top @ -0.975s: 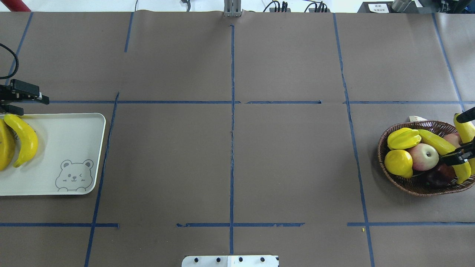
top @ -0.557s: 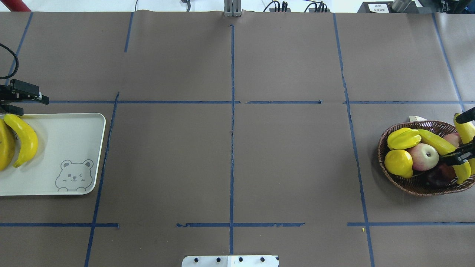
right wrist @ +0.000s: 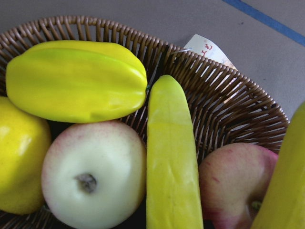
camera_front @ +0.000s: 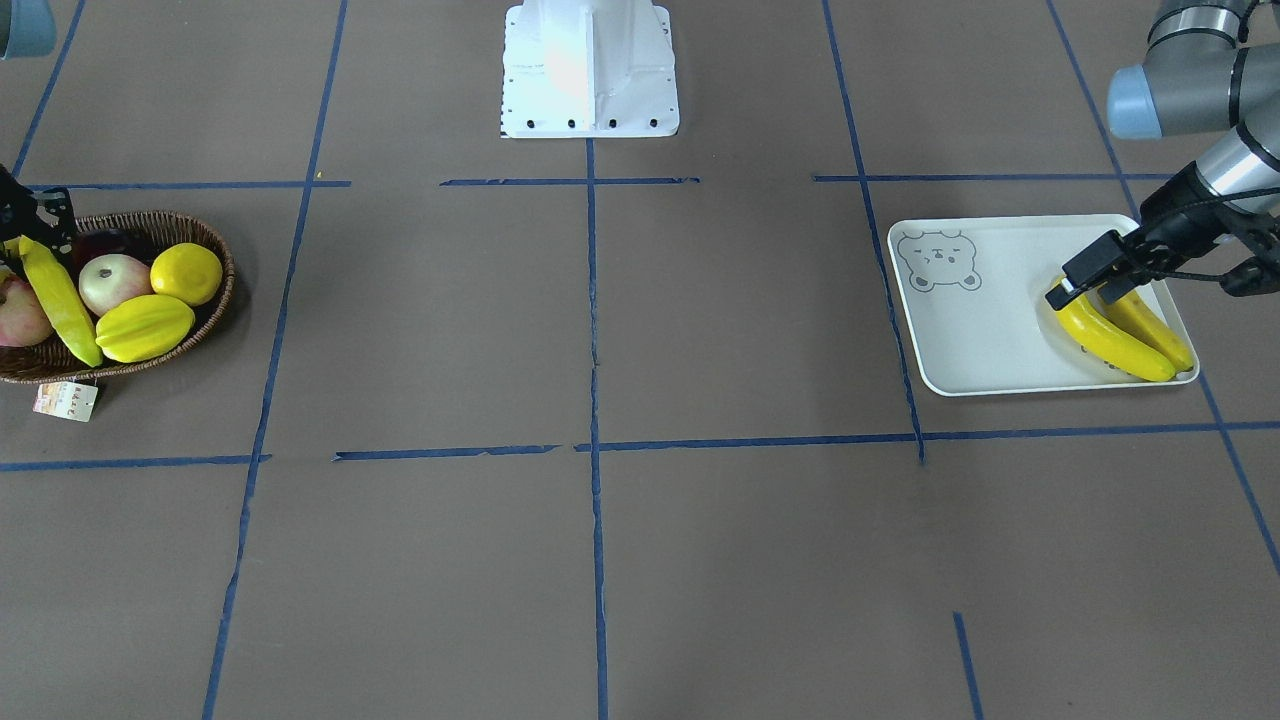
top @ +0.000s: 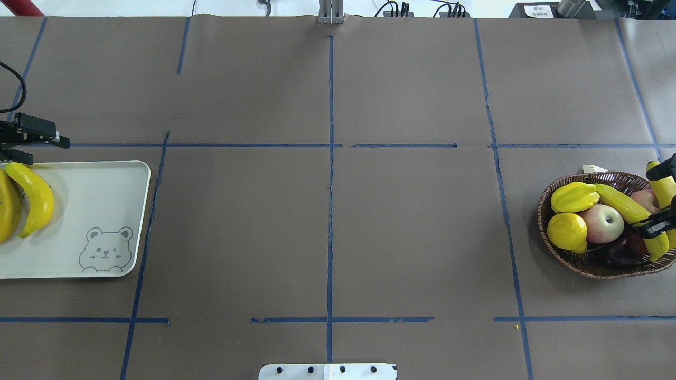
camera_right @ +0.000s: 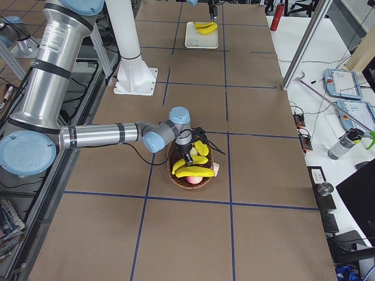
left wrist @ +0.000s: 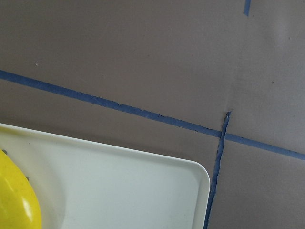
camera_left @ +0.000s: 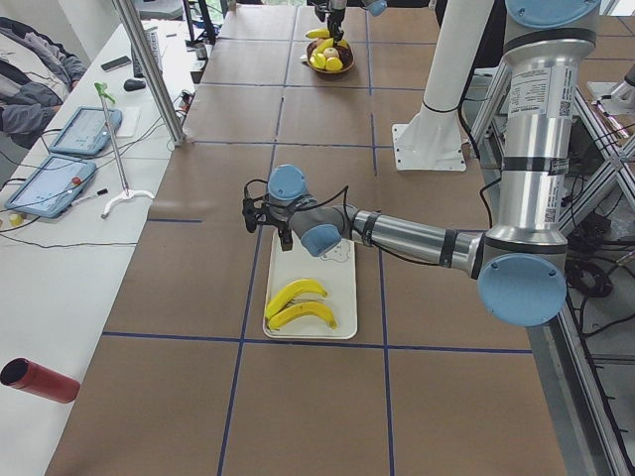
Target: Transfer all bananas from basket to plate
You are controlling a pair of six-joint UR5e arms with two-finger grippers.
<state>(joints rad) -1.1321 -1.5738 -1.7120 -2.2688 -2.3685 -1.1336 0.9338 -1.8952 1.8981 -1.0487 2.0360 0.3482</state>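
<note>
Clock refs are from the overhead view, 12 = far edge of the table (top: 327, 221). The plate (top: 95, 195) sat at the table's 9 and the basket (top: 586, 265) at its 3, well apart.

Two bananas were on the plate. plate banana 1 (top: 37, 198) and plate banana 2 (top: 8, 208) lay side by side at the plate's 9 end, apparently touching. plate banana 2 was cut by the frame edge. The bear drawing (top: 105, 249) sat at the plate's 5 corner, uncovered.

The left gripper (top: 48, 150) hovered at the plate's 12 rim, just past the tip of plate banana 1. Its jaws were released and spread, with nothing between them. The left wrist view showed only a plate corner, a sliver of banana and the table.

Two bananas were in the basket. basket banana 1 (top: 620, 201) lay diagonally from 11 to 4, on top of the other fruit. basket banana 2 (top: 663, 187) was at 2, against the rim, partly out of frame.

- star fruit (top: 574, 196): at 10.
- lemon (top: 566, 231): at 9.
- apple (top: 603, 222): near centre, against basket banana 1.
- second apple (top: 644, 196): between the two basket bananas.
- dark fruit (top: 623, 250): at 5, type unclear.
- paper tag (top: 592, 169): outside the rim at 11.

The right gripper (top: 654, 196) was over the basket's 3 side, jaws apart. One finger crossed over basket banana 1 and the other was by the 12 end of basket banana 2. No grasp was visible, and I couldn't tell whether either finger made contact.
</note>
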